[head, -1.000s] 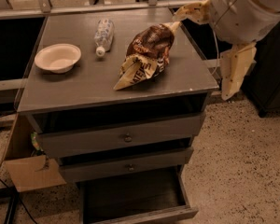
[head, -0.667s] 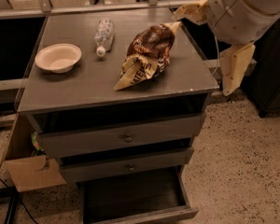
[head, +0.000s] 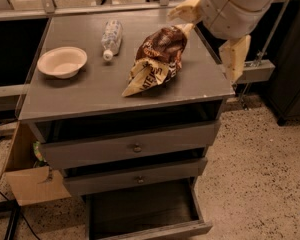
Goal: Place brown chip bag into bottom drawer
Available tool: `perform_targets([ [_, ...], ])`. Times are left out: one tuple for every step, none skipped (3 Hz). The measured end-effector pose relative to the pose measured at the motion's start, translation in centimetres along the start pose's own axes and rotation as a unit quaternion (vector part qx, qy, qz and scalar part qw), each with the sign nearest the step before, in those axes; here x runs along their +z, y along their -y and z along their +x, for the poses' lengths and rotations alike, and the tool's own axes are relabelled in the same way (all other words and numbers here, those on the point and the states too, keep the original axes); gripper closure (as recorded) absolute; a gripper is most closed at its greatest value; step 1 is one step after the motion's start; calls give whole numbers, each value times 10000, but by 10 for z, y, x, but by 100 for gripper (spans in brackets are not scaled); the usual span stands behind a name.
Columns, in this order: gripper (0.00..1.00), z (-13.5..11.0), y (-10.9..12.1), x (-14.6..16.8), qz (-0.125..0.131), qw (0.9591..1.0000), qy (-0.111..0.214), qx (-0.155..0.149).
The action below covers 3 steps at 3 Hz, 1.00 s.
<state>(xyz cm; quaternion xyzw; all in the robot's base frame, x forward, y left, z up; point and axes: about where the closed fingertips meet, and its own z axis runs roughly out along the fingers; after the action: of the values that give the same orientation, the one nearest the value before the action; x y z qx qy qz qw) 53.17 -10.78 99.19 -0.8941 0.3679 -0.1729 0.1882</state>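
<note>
Leftward and slightly upward is how the arm has shifted over the last second, bringing the gripper (head: 205, 41) from off the right edge of the grey cabinet top (head: 90, 91) to the far right corner, just beside the upper end of the brown chip bag (head: 157, 59). Everything else sits as it did. Its two cream fingers (head: 235, 59) are spread wide with nothing between them: one reaches over the bag's top end, though I cannot tell whether it touches, and the other hangs outside the cabinet's right edge. Below the top, the two knobbed drawers (head: 135, 148) are each pulled out a little, and the bottom drawer (head: 155, 231) is pulled out far enough that its dark inside shows and looks ready to take something. The bag lies slantwise on the right half of the top, brown end toward the back and cream end pointing at the front edge, not yet lifted. Well apart on the left are the clear bottle (head: 111, 36), lying on its side, and the pale bowl (head: 62, 61). I judge this to be the approach to the grasp. The drawer is already open, so what remains is to close on the crinkly foil, carry the bag past the upper drawers and release it low.
</note>
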Motion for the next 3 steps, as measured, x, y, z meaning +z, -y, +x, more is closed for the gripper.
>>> perform_targets([
  [0,4,24,20,-103,9989,4,-468],
  [0,5,56,47,-214,9960,60,-869],
  [0,1,81,71,-304,9932,160,-1115],
])
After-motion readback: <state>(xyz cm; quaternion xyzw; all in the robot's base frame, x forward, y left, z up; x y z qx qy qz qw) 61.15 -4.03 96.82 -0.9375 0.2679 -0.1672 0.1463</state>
